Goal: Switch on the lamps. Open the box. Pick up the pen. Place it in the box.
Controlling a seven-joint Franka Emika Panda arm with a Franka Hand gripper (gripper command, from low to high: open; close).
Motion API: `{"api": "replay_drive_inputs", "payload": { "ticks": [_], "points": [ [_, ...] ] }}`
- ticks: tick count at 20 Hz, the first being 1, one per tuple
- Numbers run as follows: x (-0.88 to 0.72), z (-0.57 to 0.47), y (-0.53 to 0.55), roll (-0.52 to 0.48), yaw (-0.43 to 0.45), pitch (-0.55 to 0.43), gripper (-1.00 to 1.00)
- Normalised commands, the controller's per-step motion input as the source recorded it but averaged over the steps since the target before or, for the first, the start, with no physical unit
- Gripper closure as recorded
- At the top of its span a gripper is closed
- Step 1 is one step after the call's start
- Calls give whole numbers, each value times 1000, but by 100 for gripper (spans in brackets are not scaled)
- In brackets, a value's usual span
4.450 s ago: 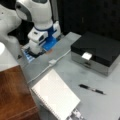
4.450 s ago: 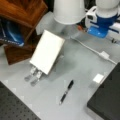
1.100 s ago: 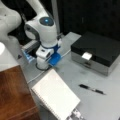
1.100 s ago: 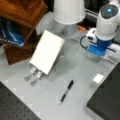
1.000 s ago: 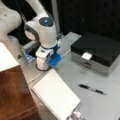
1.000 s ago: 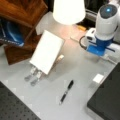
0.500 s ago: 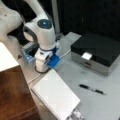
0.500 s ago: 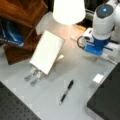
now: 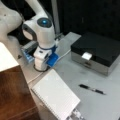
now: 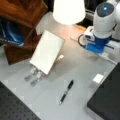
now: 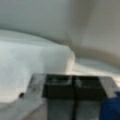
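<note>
I have the hand [image 11: 74,100] pointed straight down at the worktop [image 9: 100,105], and in the wrist view its two dark fingers [image 11: 58,87] sit pressed together with only a thin seam between them, nothing held. In one front view the white arm (blue light glowing on its top joint) stands over a round base [image 9: 41,67] at the far left of the worktop, and the fingers themselves show at the right side of the wrist there.

The lamps show as one cream-white shade [image 10: 68,11], which glows brightly and throws a warm patch on the surface just under it, so it is lit. The box [image 9: 96,53] sits at the far right with its black lid down flat and the small white latch [image 9: 86,56] at the front edge. The pen [image 9: 91,89] lies flat on the worktop in front of the box, near it but not touching, well apart from the hand. A white spiral notebook [image 9: 56,96] rests tilted at the near left, beside a brown wooden shelf [image 9: 15,92].
</note>
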Motion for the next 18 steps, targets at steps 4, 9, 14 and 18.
{"api": "replay_drive_inputs", "payload": {
  "ticks": [4,9,14,18],
  "points": [
    [-402,263,106,106,-145,-313,100],
    [-228,268,121,74,-155,-212,100],
    [-60,189,152,45,-187,-83,100],
    [-13,131,198,27,-174,31,-100]
  ]
}}
